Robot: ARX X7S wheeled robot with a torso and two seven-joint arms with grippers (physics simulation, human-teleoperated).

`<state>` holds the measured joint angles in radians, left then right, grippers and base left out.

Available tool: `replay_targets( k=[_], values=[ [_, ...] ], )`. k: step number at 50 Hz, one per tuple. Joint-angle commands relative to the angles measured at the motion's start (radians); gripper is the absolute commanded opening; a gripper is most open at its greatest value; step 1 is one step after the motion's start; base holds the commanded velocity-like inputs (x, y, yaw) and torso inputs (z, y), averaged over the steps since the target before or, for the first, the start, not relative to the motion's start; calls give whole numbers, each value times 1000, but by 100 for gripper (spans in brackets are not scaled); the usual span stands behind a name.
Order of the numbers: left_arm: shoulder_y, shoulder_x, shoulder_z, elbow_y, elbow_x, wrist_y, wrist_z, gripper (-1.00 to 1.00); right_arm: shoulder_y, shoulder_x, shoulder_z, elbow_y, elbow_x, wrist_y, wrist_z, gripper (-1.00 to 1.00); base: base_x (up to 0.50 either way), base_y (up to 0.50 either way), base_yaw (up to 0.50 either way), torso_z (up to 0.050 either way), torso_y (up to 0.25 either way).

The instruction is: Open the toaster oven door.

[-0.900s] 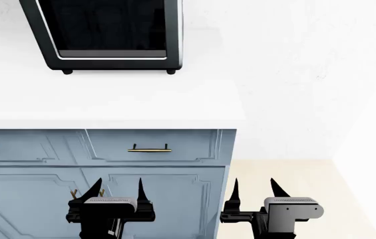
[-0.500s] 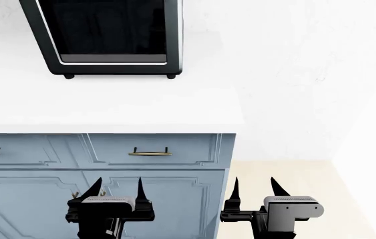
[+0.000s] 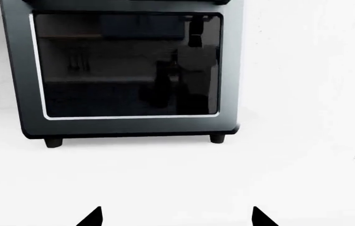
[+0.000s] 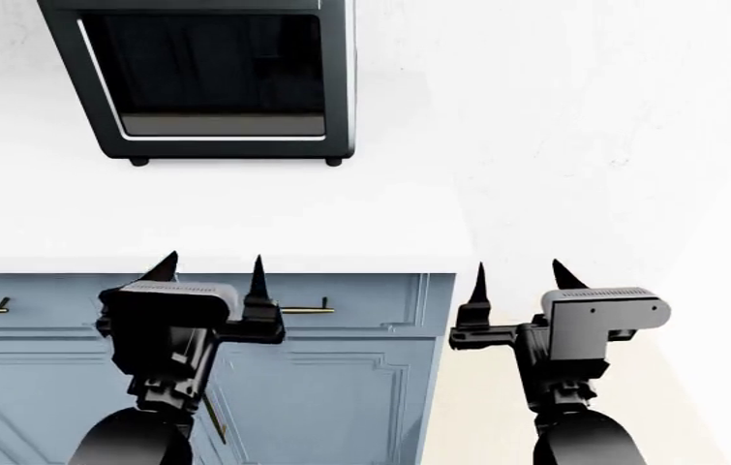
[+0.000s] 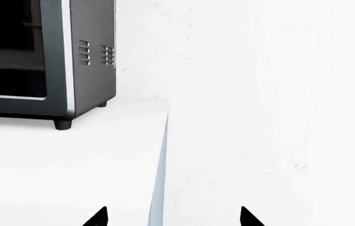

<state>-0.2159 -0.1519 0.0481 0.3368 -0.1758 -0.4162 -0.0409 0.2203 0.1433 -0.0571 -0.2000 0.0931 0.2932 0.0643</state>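
Note:
The toaster oven (image 4: pixel 339 77) is a black box with silver trim and small round feet, standing at the back of the white counter (image 4: pixel 210 218). Its door (image 4: pixel 210 73) with the large glass window is shut; it also shows in the left wrist view (image 3: pixel 127 66). The oven's vented side shows in the right wrist view (image 5: pixel 92 56). My left gripper (image 4: pixel 210 266) is open and empty at the counter's front edge, facing the door from a distance (image 3: pixel 176 217). My right gripper (image 4: pixel 516 274) is open and empty, just past the counter's right end (image 5: pixel 172 217).
Blue cabinet drawers with brass handles (image 4: pixel 307 310) sit under the counter, behind my left arm. A white wall (image 4: pixel 572 145) fills the right side. The counter's right edge (image 5: pixel 161 155) runs between my right fingertips. Pale floor (image 4: pixel 675 387) shows at the lower right.
Both arms have risen from in front of the lower cabinet doors to counter-edge height. The oven has shifted slightly lower in the head view.

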Motion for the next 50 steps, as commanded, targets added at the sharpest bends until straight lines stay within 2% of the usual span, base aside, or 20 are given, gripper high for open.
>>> replay_targets(
  k=[1, 10, 22, 34, 50],
  values=[
    [-238, -56, -22, 46, -59, -216, 14, 100, 186, 60, 9, -54, 30, 176, -23, 100, 0, 0, 0, 50, 0],
    [-400, -84, -34, -25, -68, -271, 20, 100, 280, 84, 1, -42, 36, 241, -36, 100, 0, 0, 0, 50, 0],
    [-407, -92, -44, 6, -81, -295, 8, 100, 283, 90, -2, -75, 44, 268, -29, 100, 0, 0, 0, 50, 0],
    [-393, -94, -49, 25, -88, -294, -3, 100, 276, 92, -3, -80, 51, 272, -22, 100, 72, 0, 0, 0, 0],
    [-381, -102, -46, 26, -91, -282, -10, 100, 281, 93, -12, -73, 58, 270, -17, 100, 269, 0, 0, 0, 0]
  ],
)
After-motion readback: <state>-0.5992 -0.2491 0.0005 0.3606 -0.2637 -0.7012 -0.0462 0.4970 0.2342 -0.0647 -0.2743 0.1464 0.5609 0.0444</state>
